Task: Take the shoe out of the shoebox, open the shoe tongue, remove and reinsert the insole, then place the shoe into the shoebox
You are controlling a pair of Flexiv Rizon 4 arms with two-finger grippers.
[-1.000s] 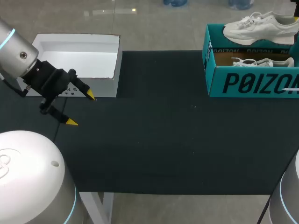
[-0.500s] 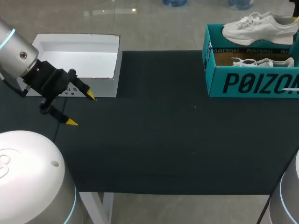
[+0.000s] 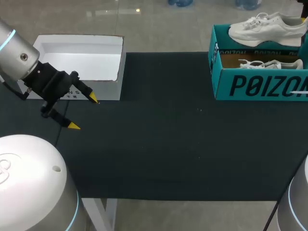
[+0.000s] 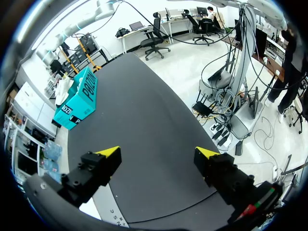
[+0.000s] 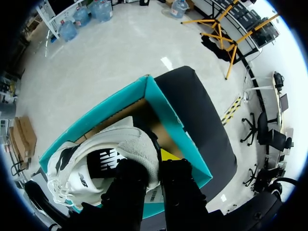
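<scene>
A white sneaker point(image 3: 267, 26) hangs above the teal shoebox point(image 3: 260, 86) at the back right. My right gripper point(image 5: 156, 156) is shut on the heel collar of that sneaker point(image 5: 106, 154), over the open shoebox point(image 5: 168, 110); the gripper is almost out of the head view. A second white shoe point(image 3: 272, 64) lies inside the box. At the left of the table my left gripper point(image 3: 83, 112) stands wide open with nothing in it, close to the white box. The left wrist view has the left gripper point(image 4: 158, 152) over the dark mat, with the shoebox point(image 4: 79, 98) far ahead.
A white open box point(image 3: 77, 57) sits at the back left, just behind the left gripper. A dark mat point(image 3: 168, 130) covers the table between the two boxes. The table's front edge runs along the mat's near side.
The held sneaker has shifted very slightly to the left above the shoebox. The left arm has not moved.
</scene>
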